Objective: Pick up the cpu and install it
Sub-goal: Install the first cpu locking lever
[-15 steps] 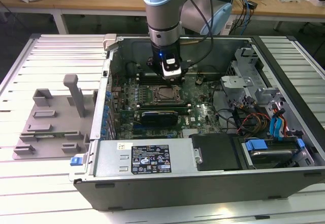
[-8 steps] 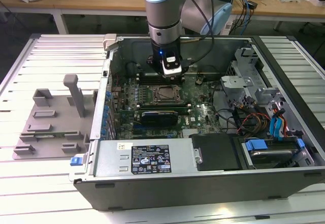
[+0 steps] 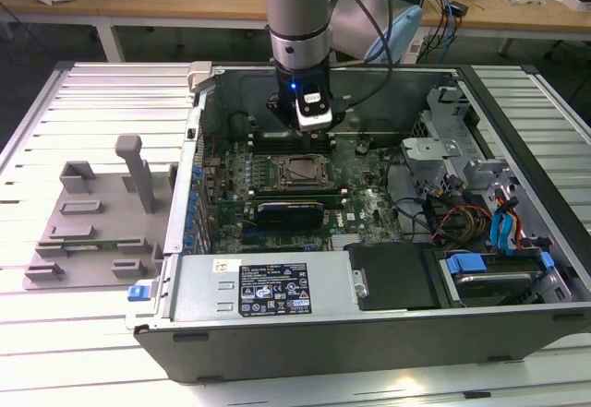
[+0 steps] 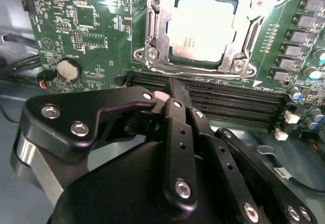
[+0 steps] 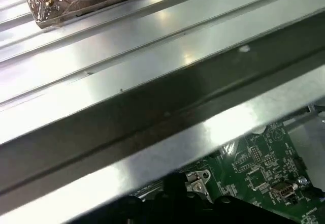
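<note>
Most of the task looks done, judging by where the cpu lies. Taking the socket as the landmark: nearest the camera in the second wrist view is the pincer (image 4: pixel 175 94), its black fingers (image 4: pixel 177 132) drawn together with nothing between them, the tips poised just short of the socket over the dark memory slots (image 4: pixel 228 104). Just past those slots sits the socket (image 4: pixel 152 36), its metal frame around the cpu (image 4: pixel 200 31), whose silver-grey top lies flat and square inside the frame's opening. So the chip appears seated, and the pincer is apart from it, not touching. Whether the frame's retaining latch is fully locked I cannot tell.

In the exterior view the pincer (image 3: pixel 312 128) hangs inside the open computer case (image 3: pixel 277 287), just behind the socket (image 3: pixel 295 173) on the motherboard (image 3: pixel 369 209). Well off to the exterior view's left of the socket, outside the case, the grey fixture plate (image 3: pixel 92 232) rests on the slatted counter (image 3: pixel 55 121); no chip is visible on it. Beyond the case, a wooden bench (image 3: pixel 185 1) runs across the background.
</note>
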`<action>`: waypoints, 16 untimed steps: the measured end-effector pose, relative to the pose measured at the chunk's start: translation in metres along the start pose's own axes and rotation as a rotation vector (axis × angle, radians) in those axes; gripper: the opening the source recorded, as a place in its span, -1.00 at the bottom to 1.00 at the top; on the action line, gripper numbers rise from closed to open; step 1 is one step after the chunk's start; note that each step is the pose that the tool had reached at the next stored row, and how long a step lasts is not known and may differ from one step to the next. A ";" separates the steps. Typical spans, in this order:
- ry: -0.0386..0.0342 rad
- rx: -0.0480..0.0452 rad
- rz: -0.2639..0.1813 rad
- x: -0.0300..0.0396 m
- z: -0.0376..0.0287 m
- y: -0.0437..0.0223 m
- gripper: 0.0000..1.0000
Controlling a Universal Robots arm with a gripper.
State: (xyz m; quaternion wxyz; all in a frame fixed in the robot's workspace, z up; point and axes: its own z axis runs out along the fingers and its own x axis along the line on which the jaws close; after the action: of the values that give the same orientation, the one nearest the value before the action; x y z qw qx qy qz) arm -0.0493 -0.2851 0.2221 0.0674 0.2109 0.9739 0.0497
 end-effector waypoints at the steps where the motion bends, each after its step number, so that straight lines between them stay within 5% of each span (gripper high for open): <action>1: -0.0012 0.0028 0.000 -0.0005 -0.0002 -0.0011 -0.79; 6: -0.0127 0.0285 -0.005 -0.0050 -0.0009 -0.0109 -0.79; 9: -0.0254 0.0571 -0.010 -0.0071 -0.0013 -0.0157 -0.79; 12: -0.0440 0.0990 -0.017 -0.0087 -0.0016 -0.0190 -0.79; 14: -0.0448 0.1008 -0.017 -0.0087 -0.0016 -0.0190 -0.79; 16: -0.0346 0.1055 -0.017 -0.0087 -0.0014 -0.0189 -0.79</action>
State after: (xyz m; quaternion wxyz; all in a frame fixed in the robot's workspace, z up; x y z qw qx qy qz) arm -0.0493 -0.3059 0.2221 0.0734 0.2068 0.9756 -0.0059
